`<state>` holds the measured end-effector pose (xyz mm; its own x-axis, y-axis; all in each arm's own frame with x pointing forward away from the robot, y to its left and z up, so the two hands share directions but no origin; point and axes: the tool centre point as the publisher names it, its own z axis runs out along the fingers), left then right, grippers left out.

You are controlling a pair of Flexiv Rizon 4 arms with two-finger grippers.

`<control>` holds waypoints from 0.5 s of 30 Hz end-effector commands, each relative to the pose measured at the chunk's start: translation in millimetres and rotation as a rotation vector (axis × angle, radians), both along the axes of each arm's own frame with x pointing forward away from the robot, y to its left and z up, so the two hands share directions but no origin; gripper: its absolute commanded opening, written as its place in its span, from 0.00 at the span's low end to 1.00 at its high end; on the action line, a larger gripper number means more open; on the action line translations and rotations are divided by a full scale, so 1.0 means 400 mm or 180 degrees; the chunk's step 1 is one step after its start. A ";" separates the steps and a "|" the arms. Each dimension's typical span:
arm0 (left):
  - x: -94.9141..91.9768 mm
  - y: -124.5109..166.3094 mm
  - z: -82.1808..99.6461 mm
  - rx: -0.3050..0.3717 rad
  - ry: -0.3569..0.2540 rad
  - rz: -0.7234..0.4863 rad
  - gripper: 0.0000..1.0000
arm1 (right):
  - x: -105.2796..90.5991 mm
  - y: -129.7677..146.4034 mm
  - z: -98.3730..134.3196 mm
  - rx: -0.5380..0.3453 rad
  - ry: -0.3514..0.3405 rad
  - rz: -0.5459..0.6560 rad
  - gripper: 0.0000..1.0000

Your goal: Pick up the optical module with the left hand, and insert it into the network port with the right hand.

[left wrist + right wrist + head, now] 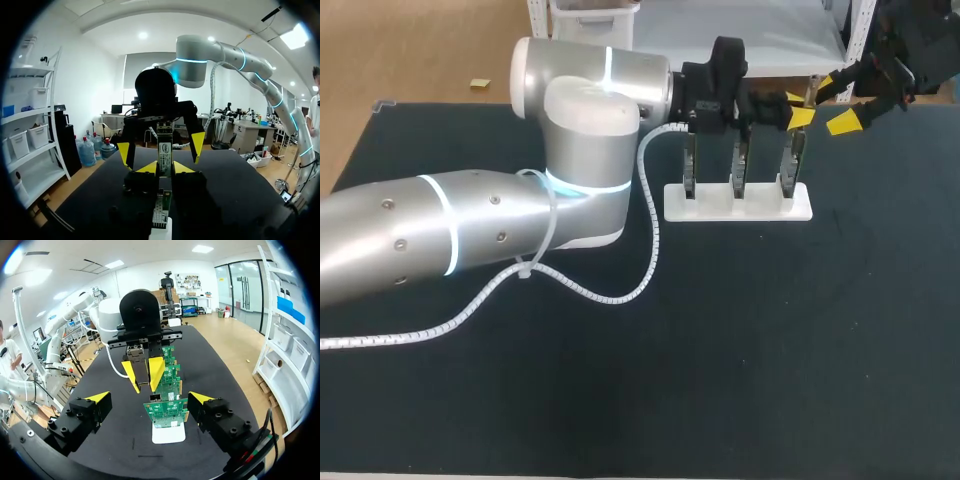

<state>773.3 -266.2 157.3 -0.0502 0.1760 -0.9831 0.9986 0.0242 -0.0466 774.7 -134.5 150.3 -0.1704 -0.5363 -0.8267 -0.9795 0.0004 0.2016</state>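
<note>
Three green circuit boards [738, 170] stand upright in a row, slotted into a white plastic base [802, 210] near the far side of the black table mat [720, 350]. We judge they are held on edge this way so that their top edges face up towards an approaching gripper.

Our left gripper [798, 112] hangs over the board at the right end of the row. In the left wrist view its yellow-tipped fingers [148, 168] are closed on the slim silver optical module [164, 147]. They pinch its lower part, so most of its length stands free above them. That grip looks deliberate to us, since the free end gives the other arm something to take.

Our right gripper [835, 103] is just beyond, facing the left one across the module. Its fingers [97, 398] are spread wide and it has hold of nothing. In the right wrist view the left gripper and the row of boards lie straight ahead of it, so it seems lined up for a handover.

On the top edge of the nearest board sits a small grey metal cage [155, 398], which we take to be the network port, though we cannot be sure. By our reckoning the pick-up is done, while the handover and the insertion are not yet done.

A white spiral-wrapped cable [650, 240] trails from the left arm across the mat, apart from the base.
</note>
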 end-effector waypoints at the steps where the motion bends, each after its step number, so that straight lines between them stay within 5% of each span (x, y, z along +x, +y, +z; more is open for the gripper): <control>1: 0.004 -0.002 0.000 0.0006 0.0002 -0.0006 0.00 | 0.006 -0.001 0.011 -0.0022 -0.0069 -0.0065 1.00; 15: 0.004 -0.002 0.000 0.0006 0.0002 -0.0006 0.00 | 0.037 0.023 0.116 -0.0219 -0.0294 -0.0205 1.00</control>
